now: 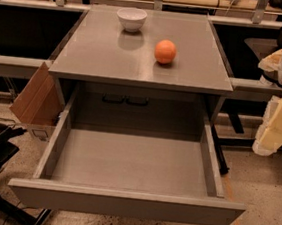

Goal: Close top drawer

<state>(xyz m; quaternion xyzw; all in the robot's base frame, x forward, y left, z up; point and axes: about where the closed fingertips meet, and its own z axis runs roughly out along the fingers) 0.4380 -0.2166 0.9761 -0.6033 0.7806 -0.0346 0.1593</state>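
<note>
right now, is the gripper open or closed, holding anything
gripper: at the right edge of the view, off to the side of the open top drawer; open, holding nothing

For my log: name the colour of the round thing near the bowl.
The round thing is orange, camera view; gripper at right edge.

wide grey top drawer [126, 203]: matt, smooth
grey desk [106, 55]: smooth, faintly glossy top
small white bowl [131, 19]: glossy, ceramic-like
brown flat cardboard sheet [34, 98]: matt
cream gripper [275, 126], right edge: matt

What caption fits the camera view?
Top drawer wide open; bowl and orange on cabinet; pincer at right edge.
</note>
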